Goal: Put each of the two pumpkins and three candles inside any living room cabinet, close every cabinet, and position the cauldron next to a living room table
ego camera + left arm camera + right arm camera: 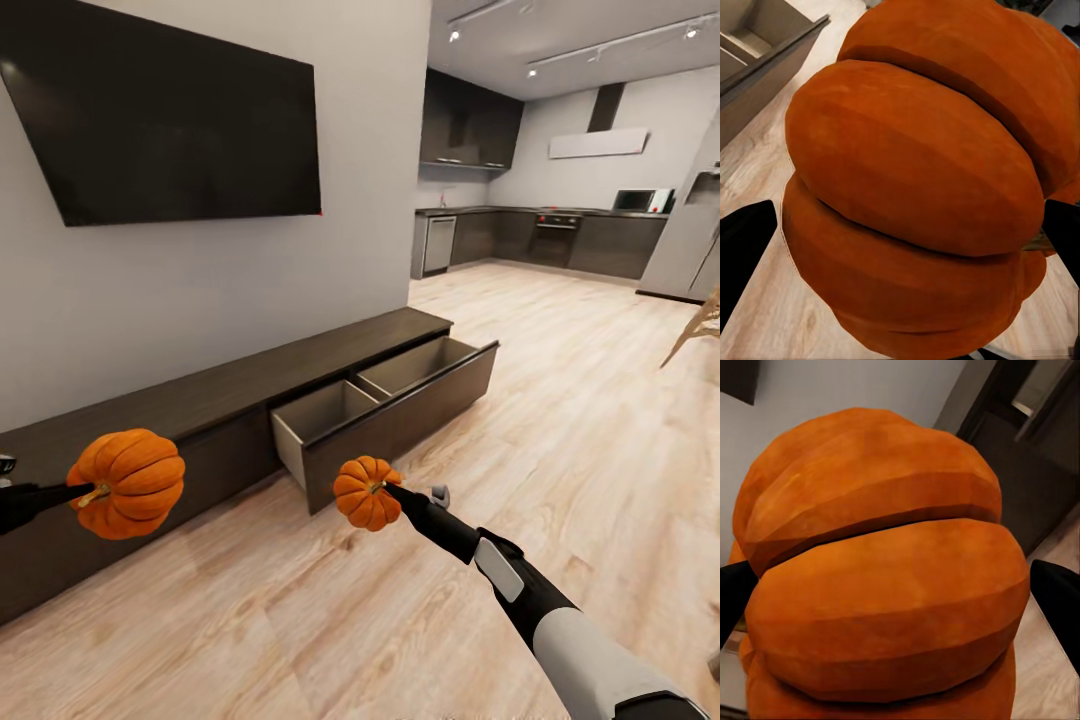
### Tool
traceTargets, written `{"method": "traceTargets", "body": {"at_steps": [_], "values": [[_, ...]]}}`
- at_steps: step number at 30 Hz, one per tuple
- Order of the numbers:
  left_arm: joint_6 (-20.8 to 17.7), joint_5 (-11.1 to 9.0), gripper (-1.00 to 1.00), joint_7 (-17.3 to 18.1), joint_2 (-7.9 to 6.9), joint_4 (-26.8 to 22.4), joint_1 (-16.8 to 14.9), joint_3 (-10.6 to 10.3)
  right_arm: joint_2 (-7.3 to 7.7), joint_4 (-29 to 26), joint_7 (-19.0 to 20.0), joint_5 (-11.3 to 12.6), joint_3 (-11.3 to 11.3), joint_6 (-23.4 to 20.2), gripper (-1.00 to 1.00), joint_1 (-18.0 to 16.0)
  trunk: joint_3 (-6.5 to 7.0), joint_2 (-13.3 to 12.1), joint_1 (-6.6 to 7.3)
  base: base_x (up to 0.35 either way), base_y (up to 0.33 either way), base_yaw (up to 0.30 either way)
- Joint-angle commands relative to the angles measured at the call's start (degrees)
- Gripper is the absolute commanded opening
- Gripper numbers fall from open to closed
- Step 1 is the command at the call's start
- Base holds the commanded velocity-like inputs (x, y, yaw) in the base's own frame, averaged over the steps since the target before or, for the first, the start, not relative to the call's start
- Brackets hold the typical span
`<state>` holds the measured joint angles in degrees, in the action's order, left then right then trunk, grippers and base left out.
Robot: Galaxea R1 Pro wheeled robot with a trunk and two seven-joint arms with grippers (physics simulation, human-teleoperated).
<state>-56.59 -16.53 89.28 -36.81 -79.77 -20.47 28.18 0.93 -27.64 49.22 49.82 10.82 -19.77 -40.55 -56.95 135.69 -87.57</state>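
Observation:
Each of my grippers carries an orange ribbed pumpkin in the air above the wood floor. The left gripper (88, 494) is shut on one pumpkin (128, 483) at the left edge of the head view, in front of the cabinet's shut part; this pumpkin (922, 187) looms large between dark fingers (746, 247). The right gripper (385, 489) is shut on the other pumpkin (366, 492), just in front of the cabinet's pulled-out drawer (400, 395); it (885, 577) sits between black fingertips (1061, 600). The long dark-brown cabinet (200, 400) runs along the wall. Candles, cauldron and table are out of view.
A black TV (170, 110) hangs on the grey wall above the cabinet. The open drawer has two pale compartments and juts into the floor space. Beyond lies open wood floor (560, 420) leading to a dark kitchen (540, 235). A wooden leg (695, 330) shows at the right edge.

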Motion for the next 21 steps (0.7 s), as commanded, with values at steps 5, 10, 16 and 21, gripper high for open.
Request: {"method": "traceTargets", "body": {"at_steps": [5,10,16,21], "values": [[-0.5,-0.1,-1.0,0.3,-0.02,0.0,0.0,-0.1,0.04,0.0,-0.2,0.8,0.2,-0.5,-1.0,-0.1,-0.05,0.0,0.02,0.0,0.0,-0.28],[-0.5,0.1,-1.0,0.3,-0.02,0.0,0.0,-0.5,0.04,0.0,-0.3,0.8,0.2,-0.5,-1.0,-0.1,-0.05,0.0,0.02,0.0,0.0,-0.28],[-0.5,0.4,-1.0,-0.3,-0.02,0.0,0.0,-0.8,-0.01,0.1,-0.6,0.7,0.2,0.7,-1.0,-0.1,-0.05,0.0,0.02,0.0,0.0,-0.28],[-0.5,3.6,-1.0,-0.5,-0.02,0.0,-0.1,-0.8,0.01,0.1,-0.8,0.7,0.3,1.4,-1.0,-0.1,-0.05,0.0,0.02,0.0,0.0,-0.28]]}}
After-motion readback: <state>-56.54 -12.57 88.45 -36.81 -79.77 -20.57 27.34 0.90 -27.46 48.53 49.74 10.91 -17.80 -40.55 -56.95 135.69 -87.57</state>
